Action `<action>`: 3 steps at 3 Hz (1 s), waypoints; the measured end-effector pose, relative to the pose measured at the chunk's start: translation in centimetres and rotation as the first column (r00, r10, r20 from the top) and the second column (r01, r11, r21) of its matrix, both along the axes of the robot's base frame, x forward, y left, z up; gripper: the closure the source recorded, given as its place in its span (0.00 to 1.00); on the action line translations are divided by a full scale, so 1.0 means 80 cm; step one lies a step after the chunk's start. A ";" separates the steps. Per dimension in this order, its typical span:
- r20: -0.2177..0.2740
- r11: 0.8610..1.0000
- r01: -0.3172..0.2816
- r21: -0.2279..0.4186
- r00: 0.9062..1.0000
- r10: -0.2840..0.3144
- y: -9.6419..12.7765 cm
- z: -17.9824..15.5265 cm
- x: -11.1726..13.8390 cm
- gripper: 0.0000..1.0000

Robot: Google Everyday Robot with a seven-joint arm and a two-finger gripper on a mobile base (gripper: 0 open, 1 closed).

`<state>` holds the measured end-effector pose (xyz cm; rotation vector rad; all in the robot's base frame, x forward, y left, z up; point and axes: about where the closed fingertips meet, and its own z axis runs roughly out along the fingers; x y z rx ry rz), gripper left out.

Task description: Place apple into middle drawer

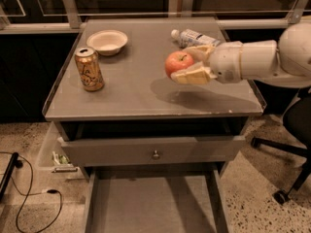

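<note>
The red-orange apple [178, 62] is held in my gripper [181, 65], whose cream fingers [193, 75] are shut around it. The arm reaches in from the right. The apple hangs above the right-middle of the grey tabletop [131, 89] and casts a shadow below it. The middle drawer [150, 205] is pulled open at the bottom of the view; its flat grey floor shows nothing on it. It lies below and in front of the apple.
A gold can [89, 69] stands at the table's left. A white bowl [107, 41] sits at the back left and a plastic bottle [193, 36] lies at the back right. A drawer front with a round knob [155, 154] sits above the open drawer. An office chair base [286, 149] is at the right.
</note>
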<state>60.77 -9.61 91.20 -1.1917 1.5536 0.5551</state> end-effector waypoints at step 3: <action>0.052 0.998 0.055 0.004 0.997 -0.055 -0.094 -0.037 -0.136 1.00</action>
